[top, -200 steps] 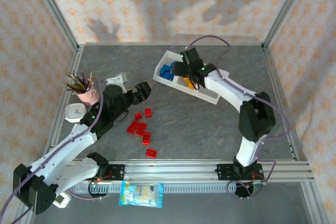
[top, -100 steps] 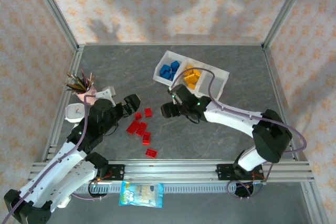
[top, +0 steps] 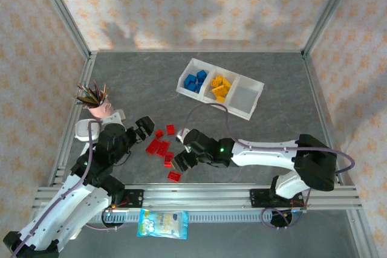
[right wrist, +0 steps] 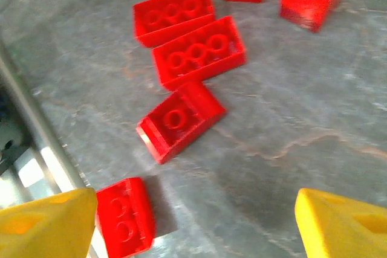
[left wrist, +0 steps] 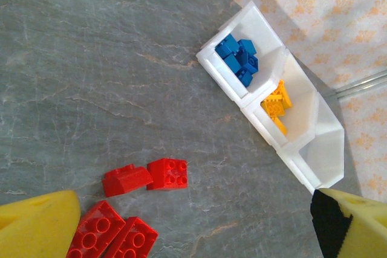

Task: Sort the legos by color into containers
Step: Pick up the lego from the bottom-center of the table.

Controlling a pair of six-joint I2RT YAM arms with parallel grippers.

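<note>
The sorting is partly done, judging from the tray (top: 208, 101) at the far side of the table (top: 284, 70): blue bricks (top: 195, 81) lie in its left compartment, yellow bricks (top: 220, 87) in the middle one, and the third compartment (top: 245, 96) is bare, which I take as the place for the red ones. The red bricks (top: 158, 146) lie loose on the table near the front rail, well apart from the tray. The right gripper (top: 179, 161) is stretched low over the near edge of this group, probably to pick one brick; its jaws are wide and hold nothing. The left gripper (top: 147, 126) stands just beside the far-left edge of the group, also with wide, empty jaws. The top view gives the whole layout, and also the pink cup of pencils (top: 94, 98) and the snack packet (top: 163, 223), which have no part in the task. The right wrist view gives what the top view is too coarse for: between the fingers of the right gripper (right wrist: 193, 209) the table is bare, a small red brick (right wrist: 124, 222) lies just beside one finger (right wrist: 48, 222), and a sloped red brick (right wrist: 178, 122) lies further ahead, touching the nearer of the two long red bricks (right wrist: 199, 52). The left wrist view, from the left gripper (left wrist: 193, 209), looks into the tray (left wrist: 305, 176) and confirms that its last compartment is bare.
</note>
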